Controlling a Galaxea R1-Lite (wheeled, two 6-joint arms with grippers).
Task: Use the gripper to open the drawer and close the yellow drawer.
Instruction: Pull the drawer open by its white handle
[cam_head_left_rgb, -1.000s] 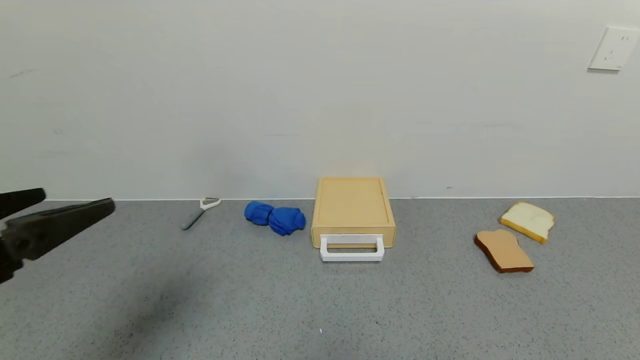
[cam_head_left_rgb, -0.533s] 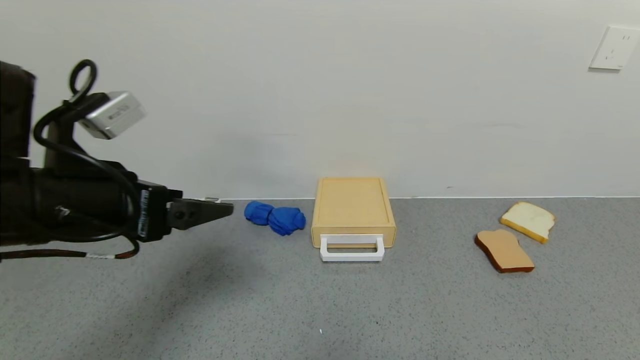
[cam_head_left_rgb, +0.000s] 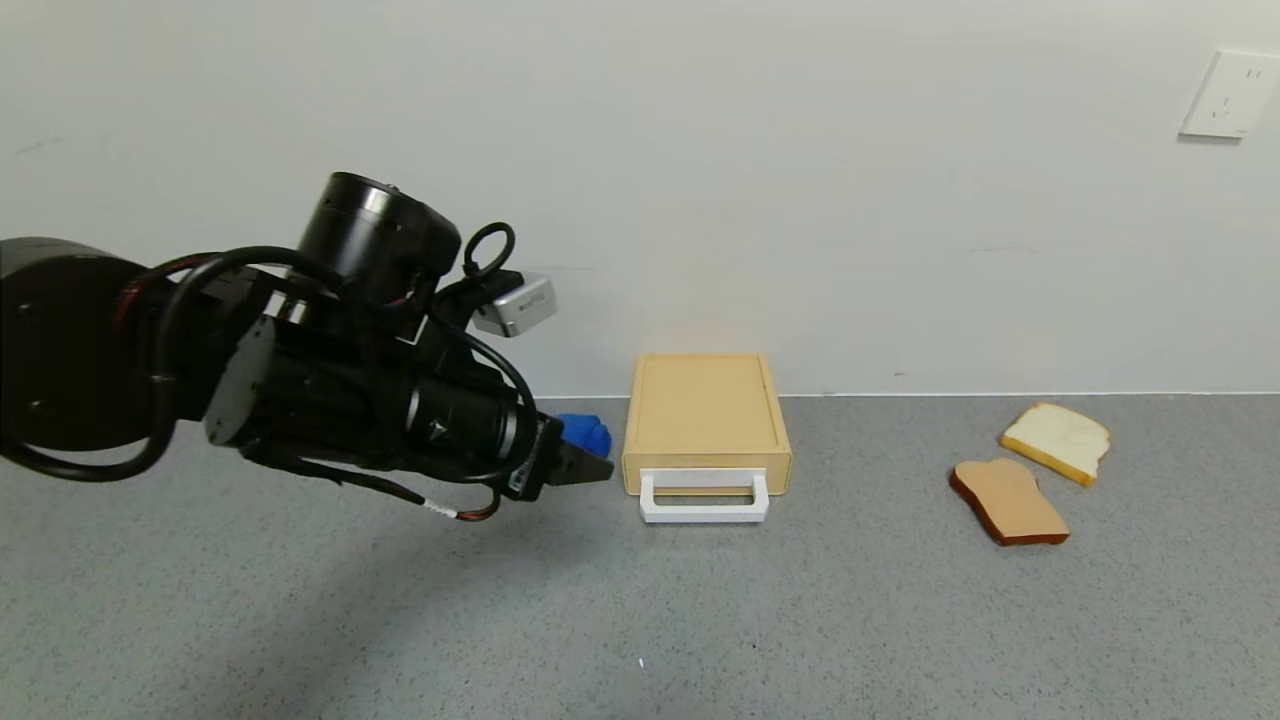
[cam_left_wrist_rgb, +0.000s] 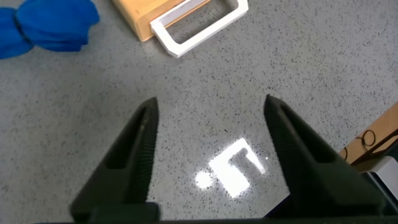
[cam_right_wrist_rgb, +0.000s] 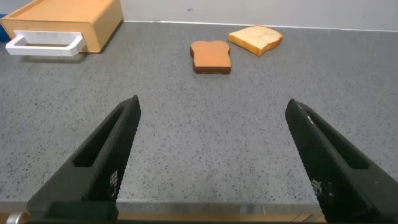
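Observation:
The yellow-tan drawer unit (cam_head_left_rgb: 706, 415) stands against the back wall, its tray in, with the white loop handle (cam_head_left_rgb: 704, 499) at its front. My left gripper (cam_head_left_rgb: 590, 466) hovers just left of the handle, above the counter, fingers open and empty. In the left wrist view the handle (cam_left_wrist_rgb: 200, 22) lies beyond the open fingers (cam_left_wrist_rgb: 140, 134), with the gripper (cam_left_wrist_rgb: 211, 102) over bare counter. My right gripper (cam_right_wrist_rgb: 211, 107) is open and empty, low near the counter's front edge; the drawer (cam_right_wrist_rgb: 68, 22) shows far off in its view. The right gripper is out of the head view.
A blue cloth (cam_head_left_rgb: 585, 432) lies left of the drawer, mostly hidden by my left arm; it also shows in the left wrist view (cam_left_wrist_rgb: 46, 25). Two bread slices, brown (cam_head_left_rgb: 1008, 501) and white (cam_head_left_rgb: 1056, 440), lie to the right. A wall socket (cam_head_left_rgb: 1229, 94) is at the upper right.
My left arm has swung in from the far left to just beside the drawer's handle, now covering the peeler and most of the blue cloth. The drawer has not moved.

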